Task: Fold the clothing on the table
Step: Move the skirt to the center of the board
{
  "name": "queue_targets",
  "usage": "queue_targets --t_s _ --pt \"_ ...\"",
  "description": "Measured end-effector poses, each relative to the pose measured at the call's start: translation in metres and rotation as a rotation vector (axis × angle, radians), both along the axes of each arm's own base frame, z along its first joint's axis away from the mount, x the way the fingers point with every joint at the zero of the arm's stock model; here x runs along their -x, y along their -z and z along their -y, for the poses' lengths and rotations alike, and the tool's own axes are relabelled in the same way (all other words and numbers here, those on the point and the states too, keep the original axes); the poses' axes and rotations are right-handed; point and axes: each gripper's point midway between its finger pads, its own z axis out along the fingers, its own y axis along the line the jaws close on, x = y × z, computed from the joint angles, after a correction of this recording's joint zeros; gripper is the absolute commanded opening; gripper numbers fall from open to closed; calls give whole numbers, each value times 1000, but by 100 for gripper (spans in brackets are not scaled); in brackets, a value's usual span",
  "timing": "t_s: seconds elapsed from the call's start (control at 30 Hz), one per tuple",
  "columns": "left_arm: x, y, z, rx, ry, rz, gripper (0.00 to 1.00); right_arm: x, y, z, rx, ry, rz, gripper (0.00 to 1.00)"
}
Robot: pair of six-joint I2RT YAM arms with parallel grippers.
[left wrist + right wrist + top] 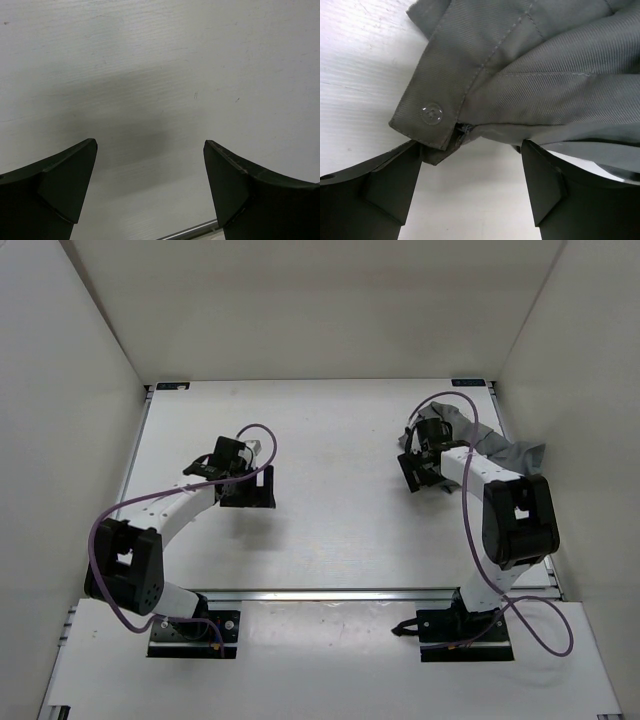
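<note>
The left pincer (150,150) is wide open above the flat white table (160,50), and the right pincer (470,150) is open at the edge of the dark grey fabric skirt (530,75).

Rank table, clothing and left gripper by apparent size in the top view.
1. table, by far largest.
2. clothing, partly hidden by the right arm.
3. left gripper; close to the clothing's visible patch and nearer the camera, so unsure.

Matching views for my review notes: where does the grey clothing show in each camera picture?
Top external: the clothing lies bunched at the far right of the table, beside the right gripper.
Left wrist: not in it, only bare table.
Right wrist: fills the top and right, buttoned corner at centre left.
Shared landmark: the white table.
</note>
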Motion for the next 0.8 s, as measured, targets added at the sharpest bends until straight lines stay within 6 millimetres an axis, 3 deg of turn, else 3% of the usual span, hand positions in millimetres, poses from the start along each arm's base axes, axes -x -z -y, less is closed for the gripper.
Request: queue_targets --t_s 0.13,0.23,0.43,0.57,0.67,0.73,0.8 --pt "3 3 0 -2 9 -16 98 -6 -1 -5 -28 -8 22 75" --pt "6 5 2 -5 19 -37 99 -12 -1 -17 -40 -41 46 57" --pt "8 6 5 -3 30 -59 99 -19 13 -23 -36 -61 44 1" --pt "11 7 6 -2 36 -74 99 -26 8 -23 -53 -44 58 0" --pt "10 6 7 5 36 -69 98 -37 -8 -35 -84 -59 88 0" --pt "6 5 6 12 30 -58 99 -43 -24 -56 -104 -92 116 0" --pt "-3 2 3 35 6 -29 99 -41 -43 -93 -140 -158 143 0"
